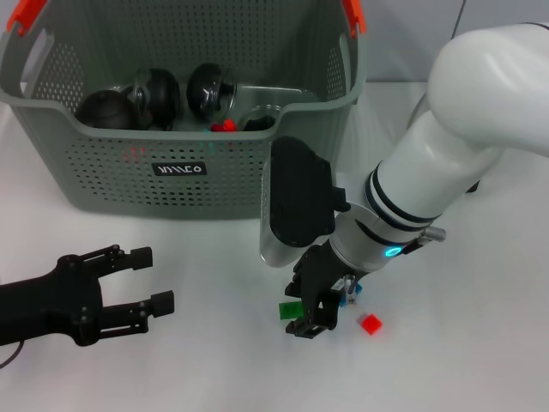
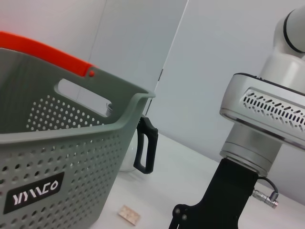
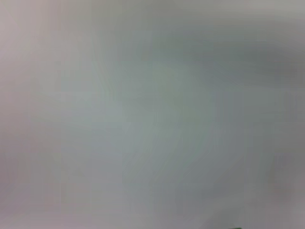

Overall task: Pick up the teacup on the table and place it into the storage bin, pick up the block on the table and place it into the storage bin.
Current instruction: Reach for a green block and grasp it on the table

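Your right gripper (image 1: pixel 310 319) is down on the counter (image 1: pixel 214 360) at the green block (image 1: pixel 290 309).
Its fingers sit around that block; you can't tell if they squeeze it. A red block (image 1: pixel 371 324) lies just beside. The storage bin (image 1: pixel 171 163) stands behind. Your left gripper (image 1: pixel 146 279) waits low, fingers wide apart, holding nothing.

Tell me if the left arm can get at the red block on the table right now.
Probably not directly. The left gripper hovers open near the table's left, while the red block lies far right, past the right gripper, which is down at the green block, and its arm blocks the straight path.
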`<action>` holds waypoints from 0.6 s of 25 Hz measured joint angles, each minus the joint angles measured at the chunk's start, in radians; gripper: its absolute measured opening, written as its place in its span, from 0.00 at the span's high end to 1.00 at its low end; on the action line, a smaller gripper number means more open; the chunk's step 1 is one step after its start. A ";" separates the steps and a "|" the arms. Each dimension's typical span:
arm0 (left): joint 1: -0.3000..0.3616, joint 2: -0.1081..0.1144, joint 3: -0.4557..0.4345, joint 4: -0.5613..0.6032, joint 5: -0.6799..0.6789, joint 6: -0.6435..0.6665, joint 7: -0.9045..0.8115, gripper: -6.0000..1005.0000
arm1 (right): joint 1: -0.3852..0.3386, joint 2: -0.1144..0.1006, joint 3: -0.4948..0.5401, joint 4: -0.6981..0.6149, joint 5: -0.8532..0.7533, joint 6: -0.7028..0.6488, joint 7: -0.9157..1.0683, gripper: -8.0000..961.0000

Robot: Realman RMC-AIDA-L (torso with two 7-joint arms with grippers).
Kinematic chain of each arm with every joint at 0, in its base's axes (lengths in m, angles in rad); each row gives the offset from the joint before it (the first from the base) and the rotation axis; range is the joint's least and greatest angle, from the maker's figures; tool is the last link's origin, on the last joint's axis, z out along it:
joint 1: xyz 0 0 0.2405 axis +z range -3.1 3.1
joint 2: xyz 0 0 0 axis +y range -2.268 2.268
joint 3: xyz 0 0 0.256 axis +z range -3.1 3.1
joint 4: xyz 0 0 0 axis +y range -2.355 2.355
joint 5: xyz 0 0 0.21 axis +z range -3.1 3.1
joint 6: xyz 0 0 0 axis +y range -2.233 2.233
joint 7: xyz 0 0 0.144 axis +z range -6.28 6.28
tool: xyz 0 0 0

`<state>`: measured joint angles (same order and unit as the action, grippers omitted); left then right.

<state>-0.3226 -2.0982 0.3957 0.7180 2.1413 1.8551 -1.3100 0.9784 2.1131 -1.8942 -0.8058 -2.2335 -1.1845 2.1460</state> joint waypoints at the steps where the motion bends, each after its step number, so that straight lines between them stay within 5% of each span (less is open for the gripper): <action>1: -0.001 -0.001 0.000 -0.002 0.000 -0.002 0.000 0.15 | -0.001 0.000 0.000 0.001 0.000 0.000 0.000 0.41; 15: -0.005 -0.002 0.000 -0.014 0.000 -0.018 0.002 0.15 | 0.008 0.002 -0.002 0.056 0.005 0.029 0.000 0.44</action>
<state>-0.3278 -2.1000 0.3955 0.7044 2.1415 1.8376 -1.3084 0.9863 2.1154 -1.8966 -0.7493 -2.2287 -1.1557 2.1459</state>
